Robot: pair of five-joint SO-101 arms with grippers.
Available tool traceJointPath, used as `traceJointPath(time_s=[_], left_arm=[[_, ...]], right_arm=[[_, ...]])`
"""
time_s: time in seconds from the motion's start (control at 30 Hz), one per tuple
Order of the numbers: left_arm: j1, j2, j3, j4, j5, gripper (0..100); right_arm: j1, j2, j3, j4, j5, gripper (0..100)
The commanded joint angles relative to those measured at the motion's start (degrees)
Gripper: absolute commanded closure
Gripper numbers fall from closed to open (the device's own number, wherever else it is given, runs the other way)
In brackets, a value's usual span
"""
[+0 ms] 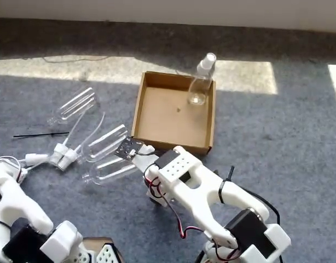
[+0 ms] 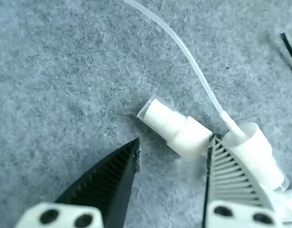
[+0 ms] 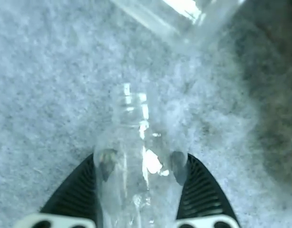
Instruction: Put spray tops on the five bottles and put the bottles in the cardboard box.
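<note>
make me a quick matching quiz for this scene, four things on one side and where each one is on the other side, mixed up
Things:
1. capped bottle
2. uncapped bottle
3. spray top
4. thin black strip

Places:
a. on the carpet, between the fingers of the open left end effector
b. gripped by the right end effector
c. upright in the cardboard box
d. flat on the carpet, outside both end effectors

Pairs: 1-c, 2-b, 3-a, 4-d
</note>
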Motion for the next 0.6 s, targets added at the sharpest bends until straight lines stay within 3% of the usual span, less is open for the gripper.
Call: traceJointPath(time_s=[0.0, 0.27, 0.57], left_arm=[[0.7, -2.0, 0.7, -2.3, 1.0, 78], [0.6, -1.9, 5.1, -9.0, 0.4, 78], [0.5, -2.1, 4.1, -9.9, -15.3, 78]], right_arm=[[0.8, -0.5, -1.9, 0.0, -0.6, 98.5], [0.8, -0.7, -1.8, 0.0, -0.6, 98.5], [0.8, -0.7, -1.8, 0.0, -0.4, 98.5]])
